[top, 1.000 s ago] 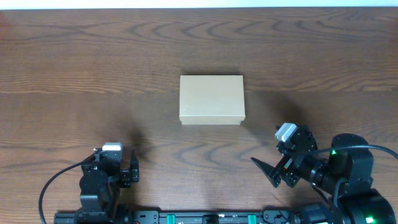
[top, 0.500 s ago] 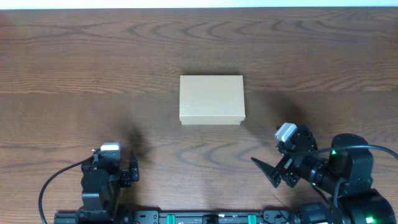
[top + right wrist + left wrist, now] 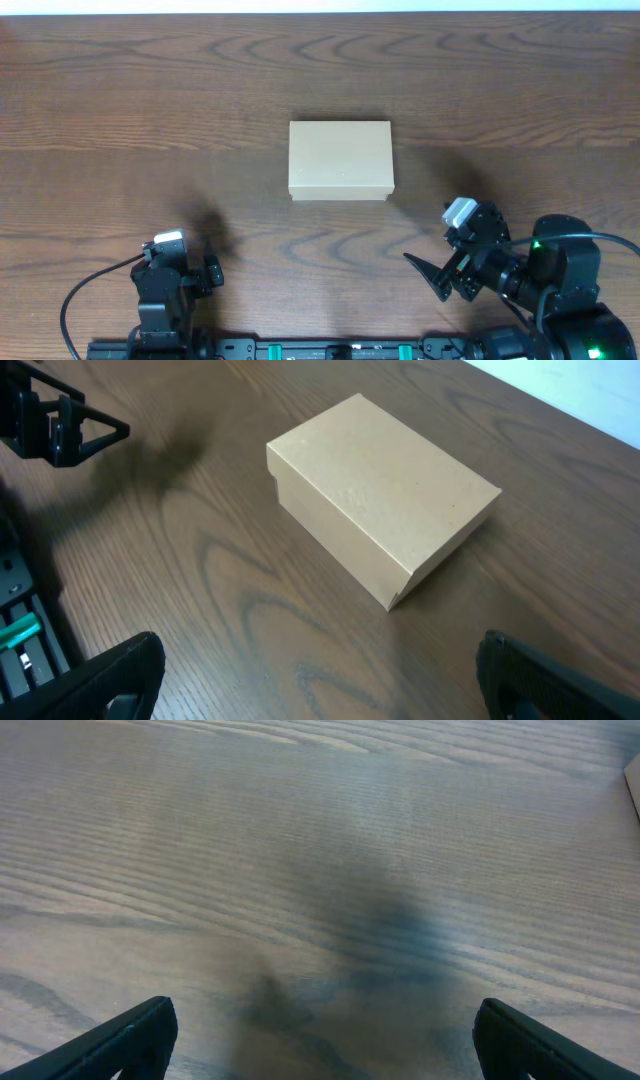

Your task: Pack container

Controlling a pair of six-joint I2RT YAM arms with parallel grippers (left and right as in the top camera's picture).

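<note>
Presently | one container [image 3: 340, 160] (lid closed) | two spread: left gripper [image 3: 320, 1032], right gripper [image 3: 320, 675]

The container [image 3: 635, 790] is cropped at the left wrist view's edge.

Soft, even light; smudgy dark shadows on the table [image 3: 120, 100]; container [image 3: 385, 500] in sharp focus.
</note>
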